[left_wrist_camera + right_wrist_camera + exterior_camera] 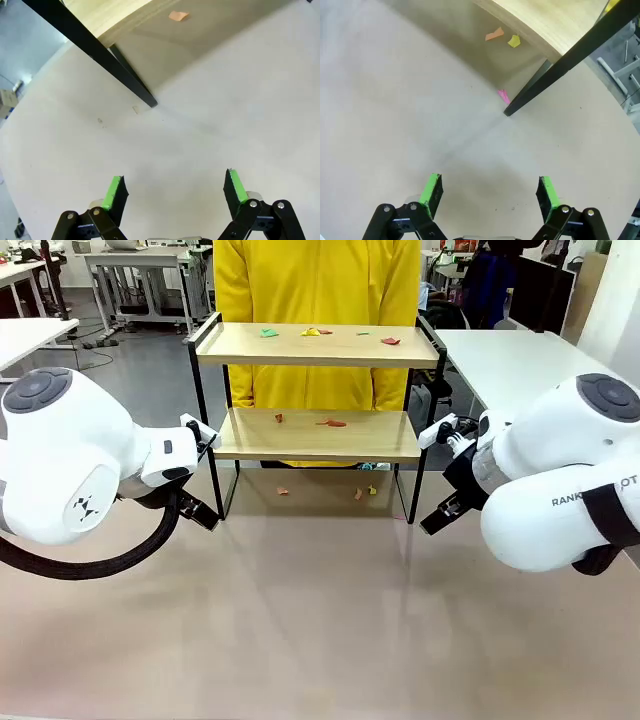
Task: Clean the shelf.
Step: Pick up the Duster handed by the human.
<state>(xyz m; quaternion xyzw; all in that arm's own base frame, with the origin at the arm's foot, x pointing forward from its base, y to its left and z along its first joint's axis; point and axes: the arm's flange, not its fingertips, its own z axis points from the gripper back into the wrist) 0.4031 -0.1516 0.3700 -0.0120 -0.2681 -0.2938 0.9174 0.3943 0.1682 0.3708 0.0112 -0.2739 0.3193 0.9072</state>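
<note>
At left, the left gripper (175, 182) hangs low over the table (320, 630), jaws spread wide and empty. It faces the foot of the left leg (131, 80) of the shelf. One orange scrap (178, 16) lies on the table under the lower board.

Centre: the shelf (330, 352) stands upright toward the far side of the table, between the two arms and just in front of a person in yellow (318, 280). Its top board carries several paper scraps (315, 332), green, yellow and red, spread along its length. The lower board (300, 440) carries two reddish scraps (332, 423), and a few more lie on the table beneath it.

At right, the right gripper (490, 185) is likewise released and holds nothing. It faces the right leg (555, 75), with a pink scrap (503, 95) just beside the leg's foot.

Judged from this litter, the cleaning has not begun. Both tiers are to be cleared, and probably the table below them too. Neither claw has taken hold of anything.
</note>
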